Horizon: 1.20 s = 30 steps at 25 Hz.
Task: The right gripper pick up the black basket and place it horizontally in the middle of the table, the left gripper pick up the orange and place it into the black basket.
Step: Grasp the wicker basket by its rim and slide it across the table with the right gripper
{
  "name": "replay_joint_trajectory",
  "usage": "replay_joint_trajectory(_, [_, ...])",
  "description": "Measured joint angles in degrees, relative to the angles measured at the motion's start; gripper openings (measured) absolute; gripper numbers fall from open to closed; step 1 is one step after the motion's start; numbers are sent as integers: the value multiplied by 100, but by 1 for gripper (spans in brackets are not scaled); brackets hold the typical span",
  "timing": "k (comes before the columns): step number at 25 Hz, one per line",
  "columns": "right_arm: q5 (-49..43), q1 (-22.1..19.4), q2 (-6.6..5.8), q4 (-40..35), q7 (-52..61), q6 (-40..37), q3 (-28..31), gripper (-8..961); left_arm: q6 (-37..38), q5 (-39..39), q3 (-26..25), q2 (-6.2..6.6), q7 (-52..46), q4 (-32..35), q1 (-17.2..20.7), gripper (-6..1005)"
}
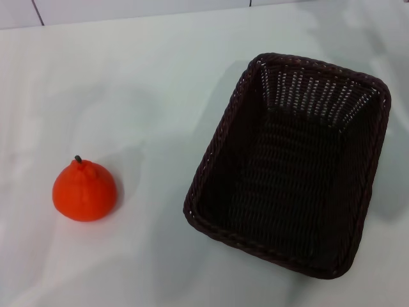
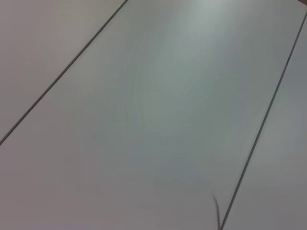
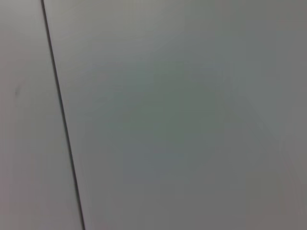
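Above the table: open on all sides, no arm or claw is seen over it
Obstacle on the robot's right: the black basket, standing skewed, with tall sloping walls around an open hollow
Obstacle on the robot's left: the orange, low, stem up
Passage: a wide bare strip lies between the orange and the basket, they are well apart
Wrist views: only plain pale panels with thin dark seams, nothing stands close

The orange is bright orange with a short dark stem. The wicker basket is dark brown-black, closely woven, with pale gaps showing through its openwork far wall. The bench is plain whitish grey.
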Motion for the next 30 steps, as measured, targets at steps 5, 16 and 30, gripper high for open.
replay_joint_trajectory(5, [-6, 9, -10, -37, 148, -183, -35, 917, 20, 1, 0, 0, 0, 0, -8, 905])
replay_joint_trajectory(16, [-239, -72, -110, -971, 1901, -782, -1929, 916, -10, 10, 68, -5, 447, 0, 16, 906])
replay_joint_trajectory(30, [-6007, 185, -1134, -4785, 8761, 1585, -3651, 912, 143, 9, 229, -12, 1177, 15, -25, 905])
